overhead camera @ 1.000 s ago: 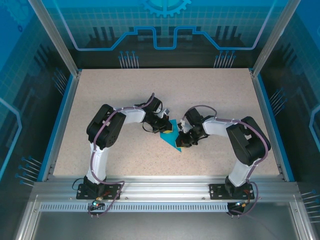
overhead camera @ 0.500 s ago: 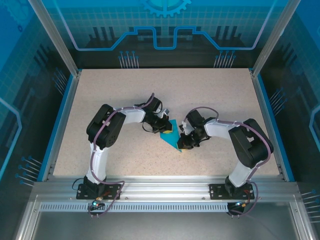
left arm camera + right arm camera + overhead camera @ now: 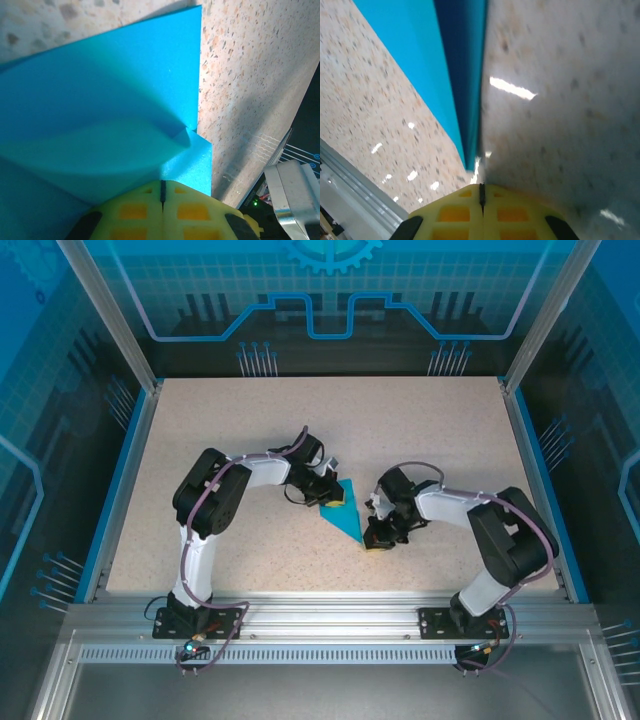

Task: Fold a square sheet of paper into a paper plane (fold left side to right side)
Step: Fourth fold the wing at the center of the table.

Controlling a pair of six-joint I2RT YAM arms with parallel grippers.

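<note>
Paper [image 3: 346, 516], bright blue and folded to a narrow pointed wedge, lies flat near the middle of the tabletop [image 3: 250, 430], between the two arms. The left gripper [image 3: 331, 496], fingers closed together, rests on its wide far end. The right gripper [image 3: 377, 540], likewise closed, sits at the near pointed tip, probably to pin the layers flat and sharpen the crease rather than lift. No brand, label or writing is legible anywhere.
</note>
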